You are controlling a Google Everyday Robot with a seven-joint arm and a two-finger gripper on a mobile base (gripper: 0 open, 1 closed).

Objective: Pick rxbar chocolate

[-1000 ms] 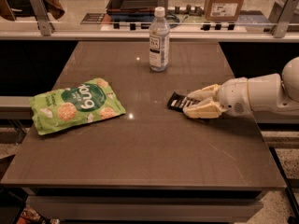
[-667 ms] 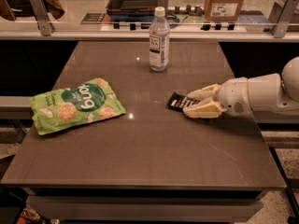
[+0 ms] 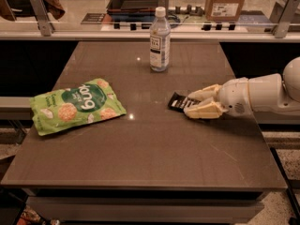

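Observation:
The rxbar chocolate (image 3: 178,101), a small flat black bar with white lettering, lies on the brown table (image 3: 140,153) right of centre. My gripper (image 3: 188,105) reaches in from the right at table height. Its two cream fingers (image 3: 205,93) are closed on the bar's right end, one on the far side and one on the near side. The bar's left part sticks out past the fingertips and still rests on the table.
A large green snack pouch (image 3: 75,105) lies at the table's left. A clear plastic bottle (image 3: 160,40) stands upright at the back centre, beyond the bar. A rail with clutter and a cardboard box (image 3: 226,3) runs behind the table.

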